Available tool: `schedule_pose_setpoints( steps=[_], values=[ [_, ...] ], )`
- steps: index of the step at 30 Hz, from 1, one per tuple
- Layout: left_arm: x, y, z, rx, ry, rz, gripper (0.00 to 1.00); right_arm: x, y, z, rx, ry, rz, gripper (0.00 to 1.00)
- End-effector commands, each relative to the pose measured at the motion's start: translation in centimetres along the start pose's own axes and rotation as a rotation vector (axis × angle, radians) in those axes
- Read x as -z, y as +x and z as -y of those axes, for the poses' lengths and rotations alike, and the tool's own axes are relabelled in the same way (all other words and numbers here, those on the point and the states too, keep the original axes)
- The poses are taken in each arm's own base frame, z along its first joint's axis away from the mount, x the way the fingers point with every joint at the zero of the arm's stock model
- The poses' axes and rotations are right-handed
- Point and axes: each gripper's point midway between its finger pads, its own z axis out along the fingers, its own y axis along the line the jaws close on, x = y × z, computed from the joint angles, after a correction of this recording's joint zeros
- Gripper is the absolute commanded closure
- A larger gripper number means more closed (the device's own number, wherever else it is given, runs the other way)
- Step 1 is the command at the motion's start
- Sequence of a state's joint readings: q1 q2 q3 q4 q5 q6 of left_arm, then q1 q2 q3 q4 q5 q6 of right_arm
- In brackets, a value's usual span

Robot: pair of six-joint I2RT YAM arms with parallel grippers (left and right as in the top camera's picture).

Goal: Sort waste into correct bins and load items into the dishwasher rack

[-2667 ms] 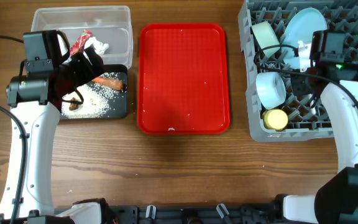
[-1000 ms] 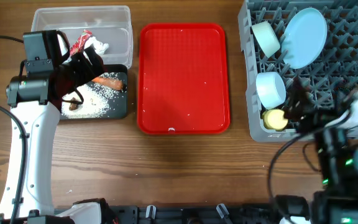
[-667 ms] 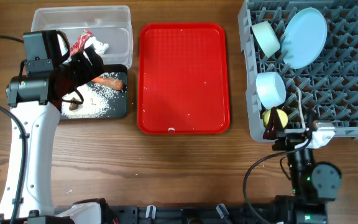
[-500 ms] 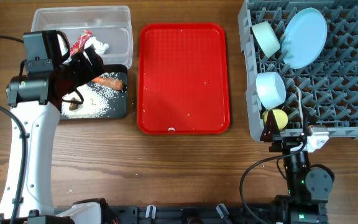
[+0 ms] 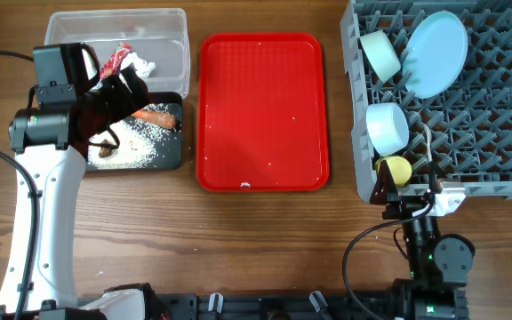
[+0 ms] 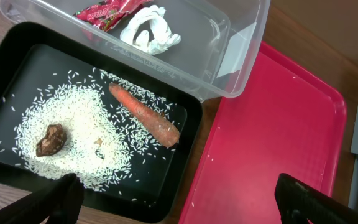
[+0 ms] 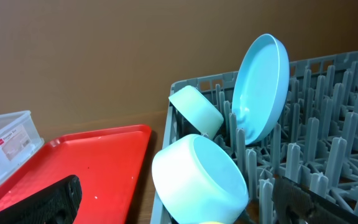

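Note:
The clear tub (image 5: 163,27) holds the red wrapper (image 5: 116,62) and the crumpled white paper (image 6: 146,31). The black tray (image 5: 174,156) carries rice (image 6: 79,134), the carrot (image 6: 145,115) and a dark lump (image 6: 50,140). My left gripper (image 6: 179,205) hangs open above that tray, holding nothing. In the grey rack (image 5: 505,107) stand the blue plate (image 5: 436,52), mint bowl (image 5: 380,53), blue bowl (image 5: 387,126), yellow cup (image 5: 396,169) and a thin white spoon (image 5: 428,147). My right gripper (image 7: 179,208) is open and empty, low at the rack's front edge, facing the blue bowl (image 7: 197,177).
The flat red tray (image 5: 262,111) lies between the bins and the rack, with a few white grains on it. The right arm is folded at the table's near edge (image 5: 429,253). Bare wooden tabletop (image 5: 238,249) runs along the front.
The right arm has drawn back from over the rack to the table's near edge and has settled there, gripper now open. The left arm has not moved.

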State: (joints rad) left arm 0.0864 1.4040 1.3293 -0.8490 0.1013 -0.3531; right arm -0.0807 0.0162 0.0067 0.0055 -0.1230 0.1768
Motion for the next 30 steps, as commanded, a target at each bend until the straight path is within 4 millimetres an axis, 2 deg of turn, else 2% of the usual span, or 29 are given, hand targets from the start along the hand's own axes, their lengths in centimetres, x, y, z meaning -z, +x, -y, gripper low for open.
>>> schedule_pose_setpoints(
  steps=[1, 16, 19, 22, 25, 30],
  values=[
    [0.8, -0.8, 0.1, -0.006, 0.002, 0.033, 0.0, 0.1, -0.2, -0.3, 0.019, -0.015, 0.012, 0.0],
    [0.8, -0.7, 0.1, -0.005, 0.0, 0.027, 0.0, 0.1, -0.2, -0.3, 0.019, -0.015, 0.012, 0.0],
    [1.8, -0.9, 0.4, -0.011, 0.016, 0.053, 0.0, 0.1, -0.2, -0.3, 0.019, -0.015, 0.012, 0.0],
    [3.4, -1.3, 0.8, -0.047, 0.049, 0.137, 0.0, 0.1, -0.2, -0.3, 0.019, -0.015, 0.012, 0.0],
    [4.4, -1.0, 0.7, -0.084, 0.091, 0.245, 0.0, 0.1, -0.3, -0.3, 0.019, -0.015, 0.013, 0.0],
    [5.3, 2.1, -0.5, -0.107, 0.178, 0.459, 0.0, 0.1, -0.3, -0.3, 0.019, -0.015, 0.013, 0.0]
  ],
)
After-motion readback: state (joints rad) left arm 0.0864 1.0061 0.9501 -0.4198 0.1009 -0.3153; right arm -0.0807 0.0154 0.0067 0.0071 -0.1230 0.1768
